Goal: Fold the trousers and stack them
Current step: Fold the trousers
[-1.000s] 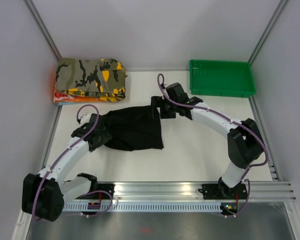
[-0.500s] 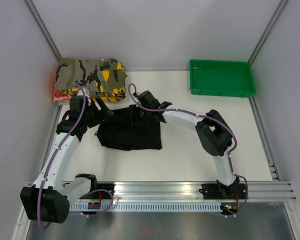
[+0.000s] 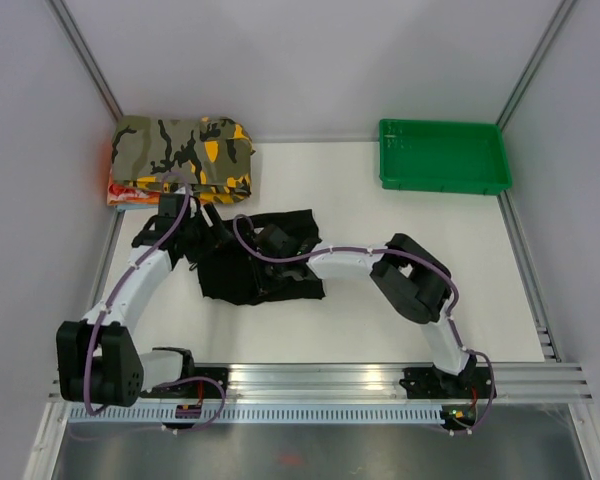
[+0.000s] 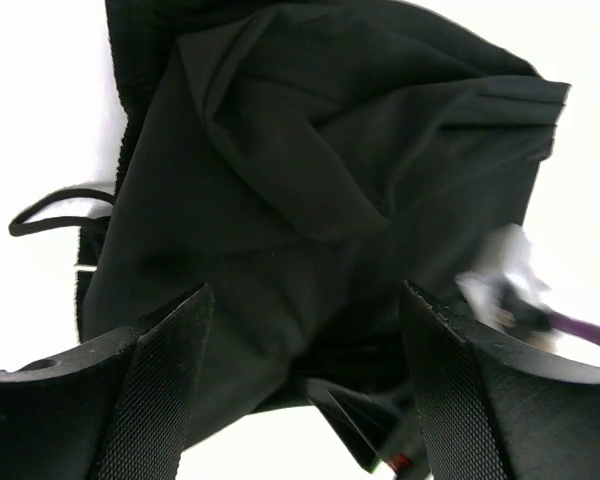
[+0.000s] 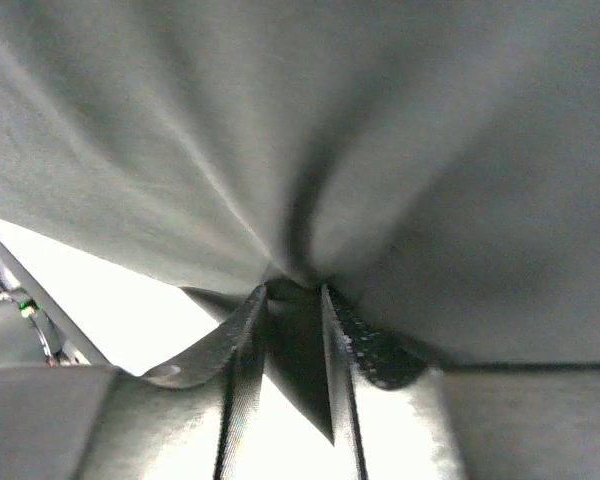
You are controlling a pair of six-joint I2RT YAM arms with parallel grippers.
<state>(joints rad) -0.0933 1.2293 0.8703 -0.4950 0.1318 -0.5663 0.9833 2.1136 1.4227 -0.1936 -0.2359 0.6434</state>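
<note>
Trousers, black and soft, lie in a crumpled, partly folded heap on the left half of the white table, just in front of the folded camouflage garment and well apart from the green tray. Top view: both arms reach over the heap, the left gripper at its left edge and the right gripper over its middle; finger spacing cannot be read from here. Left wrist view: the left gripper is spread wide with nothing between its fingers, hanging above creased cloth of the trousers; a loop of drawstring lies off to one side. Right wrist view: the right gripper is drawn nearly together on a pinched ridge of the trousers, with folds radiating from the nip. Handling, as judged: light, limp, slightly slick cloth that sags and slides rather than holding a crease; not fragile. A hold is best taken at a doubled edge or the waistband, through all layers, one grip at each end of the fold line, so that the layers travel together.
</note>
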